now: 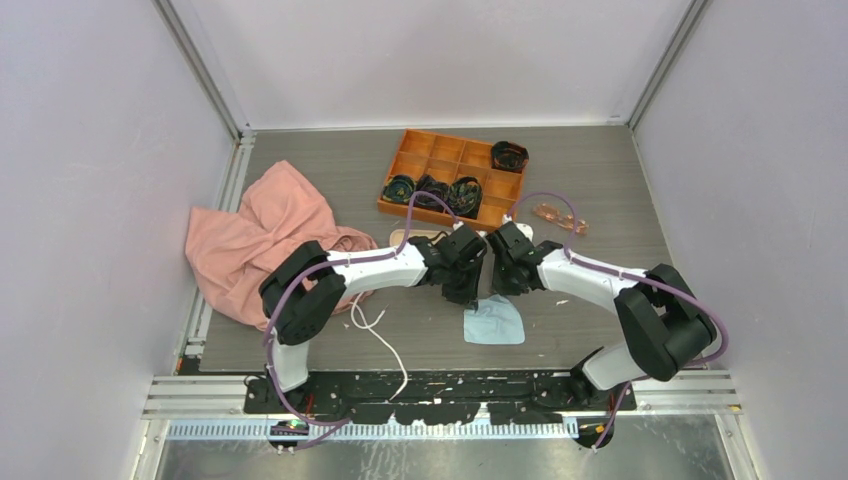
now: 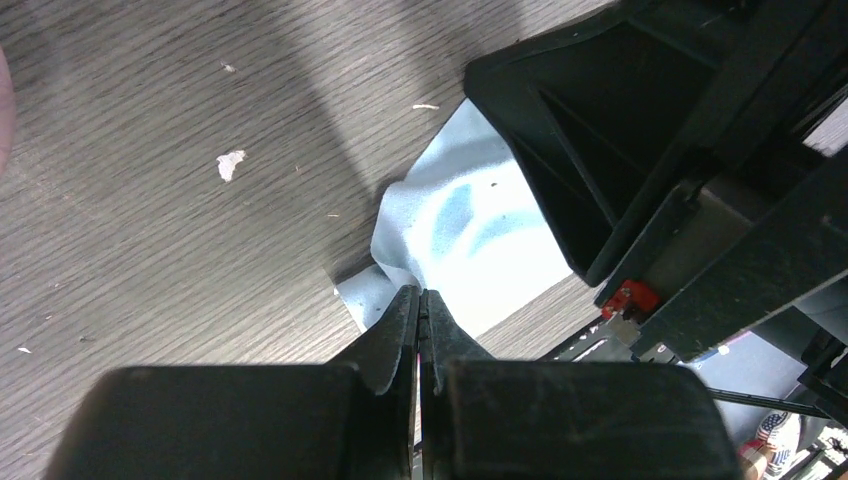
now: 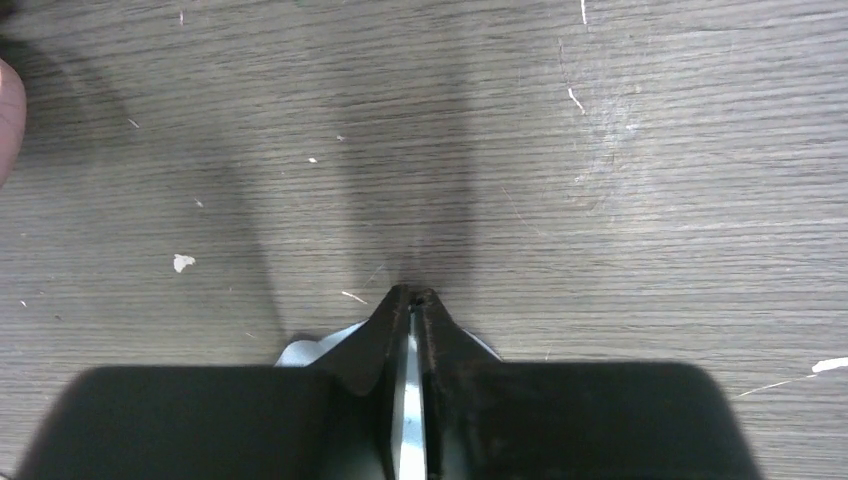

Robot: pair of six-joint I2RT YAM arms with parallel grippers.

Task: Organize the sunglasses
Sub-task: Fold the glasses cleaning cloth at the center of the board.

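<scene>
The sunglasses (image 1: pixel 560 217), with pinkish-orange lenses, lie on the table to the right of the orange tray, apart from both grippers. A light blue cloth (image 1: pixel 495 325) lies in front of the arms. My left gripper (image 1: pixel 465 293) and right gripper (image 1: pixel 500 287) meet side by side at the cloth's far edge. In the left wrist view my left gripper (image 2: pixel 422 295) is shut, with the cloth (image 2: pixel 470 215) rising to its tips. In the right wrist view my right gripper (image 3: pixel 412 295) is shut, with the cloth (image 3: pixel 300 350) showing between and beside its fingers.
An orange divided tray (image 1: pixel 420 150) holding several dark coiled items stands at the back. The end of a pink case (image 1: pixel 405 237) shows behind my left arm. A pink garment (image 1: pixel 250 245) lies at the left. A white cord (image 1: pixel 385 345) runs across the near table.
</scene>
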